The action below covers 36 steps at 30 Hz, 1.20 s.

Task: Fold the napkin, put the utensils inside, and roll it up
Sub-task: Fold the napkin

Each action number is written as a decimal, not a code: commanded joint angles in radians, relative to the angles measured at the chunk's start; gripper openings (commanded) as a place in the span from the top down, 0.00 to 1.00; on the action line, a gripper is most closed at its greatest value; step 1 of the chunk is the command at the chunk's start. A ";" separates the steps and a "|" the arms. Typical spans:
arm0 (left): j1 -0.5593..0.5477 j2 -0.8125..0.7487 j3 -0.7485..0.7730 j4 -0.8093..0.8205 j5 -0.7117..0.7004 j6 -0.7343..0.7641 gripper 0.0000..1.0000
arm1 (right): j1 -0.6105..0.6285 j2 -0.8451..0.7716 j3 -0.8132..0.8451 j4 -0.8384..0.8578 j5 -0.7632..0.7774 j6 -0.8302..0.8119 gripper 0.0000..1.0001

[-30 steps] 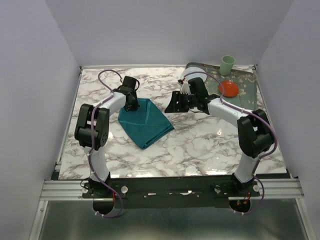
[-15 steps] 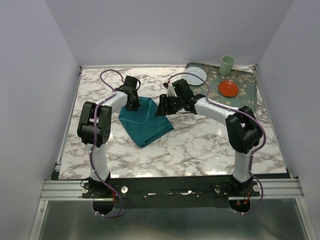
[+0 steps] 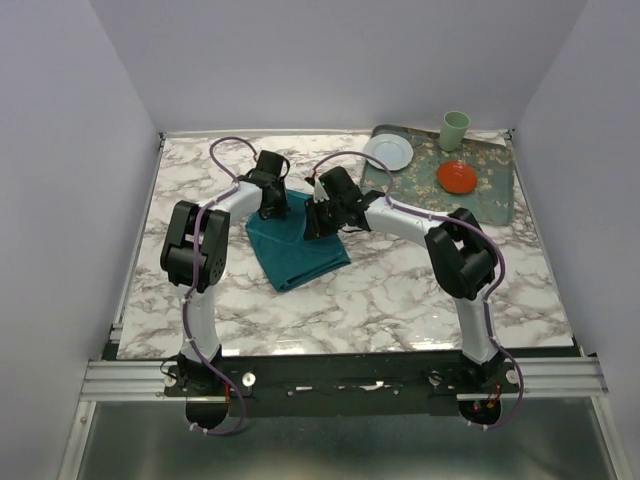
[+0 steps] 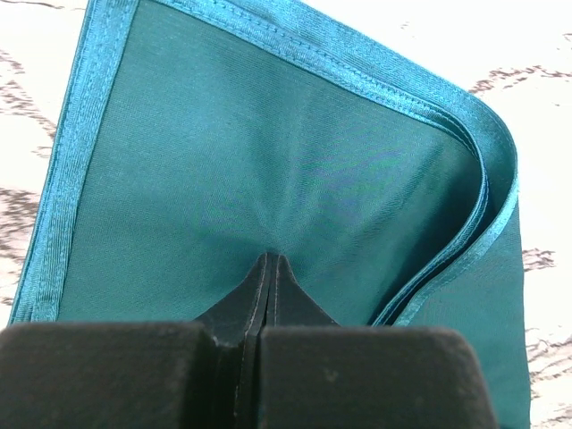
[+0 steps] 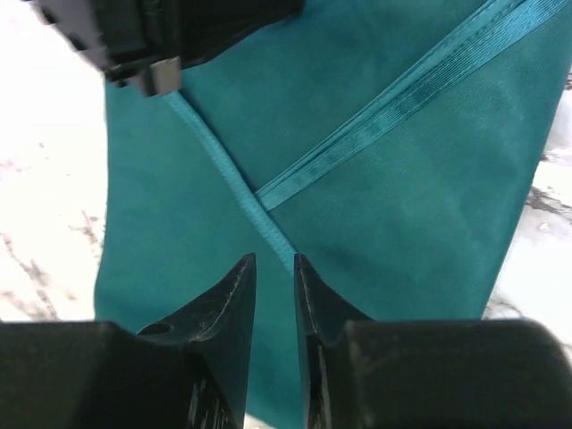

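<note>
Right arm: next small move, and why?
Probably close the right gripper on the thin folded edge of the teal cloth napkin. Its jaws stand narrowly apart with that edge running up to their tips, and the left gripper, shut, seems to pinch the cloth, so the fold could be lifted.

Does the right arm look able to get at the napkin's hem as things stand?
Probably yes. The right gripper hangs over the teal napkin, jaws slightly apart astride a hem, nothing between them and the cloth. The left gripper, shut with its tips on the napkin, sits off to the side.
</note>
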State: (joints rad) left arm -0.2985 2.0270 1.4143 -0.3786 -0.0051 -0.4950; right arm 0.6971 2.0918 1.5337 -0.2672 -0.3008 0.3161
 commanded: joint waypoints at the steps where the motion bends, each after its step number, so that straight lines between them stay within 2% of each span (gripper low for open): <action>1: -0.022 0.030 -0.020 -0.002 0.053 -0.007 1.00 | 0.005 0.045 0.033 -0.041 0.097 -0.023 0.75; 6: -0.025 0.029 -0.015 0.007 0.070 -0.008 1.00 | 0.028 0.062 0.008 -0.041 0.147 0.001 0.85; 9: -0.028 0.035 -0.011 0.017 0.082 -0.008 1.00 | 0.048 0.063 -0.006 -0.040 0.173 0.023 0.87; 17: -0.030 0.050 -0.005 0.038 0.109 -0.007 1.00 | 0.084 0.019 -0.115 0.014 0.151 0.172 0.87; 31: -0.057 0.073 -0.011 0.084 0.212 -0.036 1.00 | 0.137 -0.076 -0.394 0.356 -0.018 0.532 0.87; 34: -0.065 0.064 -0.029 0.078 0.180 -0.042 1.00 | 0.140 -0.075 -0.405 0.384 -0.017 0.525 0.87; 36: -0.067 0.030 -0.046 0.086 0.157 -0.037 1.00 | 0.131 -0.067 -0.362 0.334 0.011 0.491 0.86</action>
State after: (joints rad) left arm -0.3504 2.0583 1.4117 -0.2771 0.1772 -0.5285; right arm 0.8234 2.0174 1.1599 0.0956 -0.2882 0.7986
